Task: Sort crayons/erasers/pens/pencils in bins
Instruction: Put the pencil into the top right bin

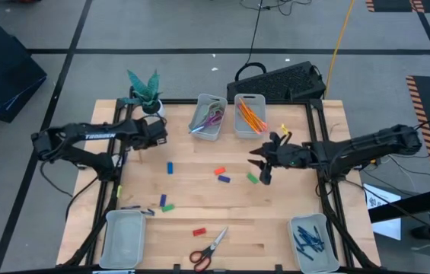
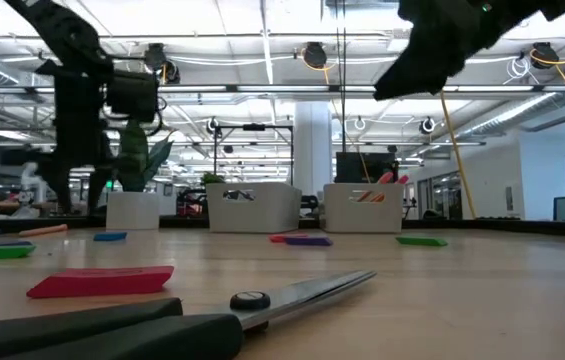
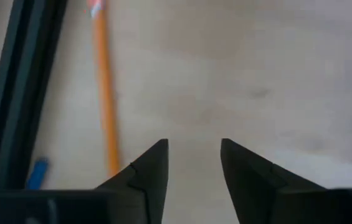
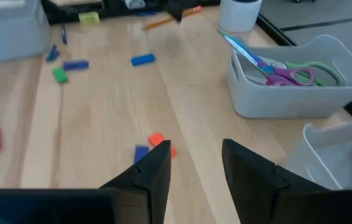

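Observation:
My left gripper (image 1: 146, 144) hangs open above the far left of the table. An orange pencil (image 3: 106, 93) lies flat beside the frame rail, just off its fingers (image 3: 154, 162). My right gripper (image 1: 262, 166) is open in the air right of the middle, over a green eraser (image 1: 253, 178). A red eraser (image 4: 158, 140) and a blue one (image 4: 141, 152) lie just ahead of it. More erasers (image 1: 169, 206) and dark pens (image 1: 131, 207) lie scattered at the left. One far bin (image 1: 250, 114) holds pencils, and the near right bin (image 1: 311, 240) holds pens.
The other far bin (image 1: 208, 116) holds scissors, and the near left bin (image 1: 123, 236) stands by the table's corner. Red-handled scissors (image 1: 208, 250) and a red eraser (image 1: 199, 231) lie near the front edge. A potted plant (image 1: 148, 95) stands at the far left.

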`<state>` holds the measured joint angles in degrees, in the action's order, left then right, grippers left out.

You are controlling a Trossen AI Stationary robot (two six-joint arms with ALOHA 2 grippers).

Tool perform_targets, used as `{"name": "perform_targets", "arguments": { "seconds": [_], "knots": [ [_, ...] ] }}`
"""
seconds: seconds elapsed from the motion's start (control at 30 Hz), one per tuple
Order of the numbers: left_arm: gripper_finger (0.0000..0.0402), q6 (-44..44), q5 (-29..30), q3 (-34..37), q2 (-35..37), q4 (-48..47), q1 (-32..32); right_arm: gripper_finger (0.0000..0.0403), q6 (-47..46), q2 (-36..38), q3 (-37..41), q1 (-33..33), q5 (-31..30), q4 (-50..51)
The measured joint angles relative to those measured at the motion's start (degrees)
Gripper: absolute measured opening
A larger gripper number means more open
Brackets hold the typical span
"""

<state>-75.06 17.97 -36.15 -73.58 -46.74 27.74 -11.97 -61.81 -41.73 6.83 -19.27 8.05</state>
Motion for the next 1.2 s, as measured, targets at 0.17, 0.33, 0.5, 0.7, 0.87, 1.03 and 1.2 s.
{"name": "perform_targets", "arguments": {
  "seconds": [0.17,0.33,0.5,0.7,0.87,1.03,1.2],
  "knots": [
    [0.0145,-1.1,5.0,-3.5,0.0,-7.8,1.5,0.0135,1.3,0.2,2.5,0.3,0.1,0.0],
    [0.0145,-1.3,5.4,-0.2,0.0,-7.2,4.3,0.0134,2.0,0.2,6.2,1.5,0.1,-4.1],
    [0.0145,-1.0,5.5,4.9,0.0,-2.3,6.8,0.0134,0.5,0.2,8.0,2.6,0.0,-7.1],
    [0.0145,2.2,5.7,9.4,0.1,4.9,9.3,0.0134,-3.2,0.2,8.0,5.0,0.0,-7.5],
    [0.014,5.0,5.0,11.7,0.3,9.2,10.4,0.0134,-5.0,0.2,8.0,7.2,0.0,-8.8],
    [0.0075,5.9,4.3,11.7,0.2,10.1,10.5,0.0134,0.6,-0.1,9.0,8.8,-6.0,-10.9],
    [0.0015,6.7,4.3,11.8,0.2,11.2,9.9,0.0134,1.2,-0.4,15.7,8.8,-9.2,-21.6]
  ]
}}
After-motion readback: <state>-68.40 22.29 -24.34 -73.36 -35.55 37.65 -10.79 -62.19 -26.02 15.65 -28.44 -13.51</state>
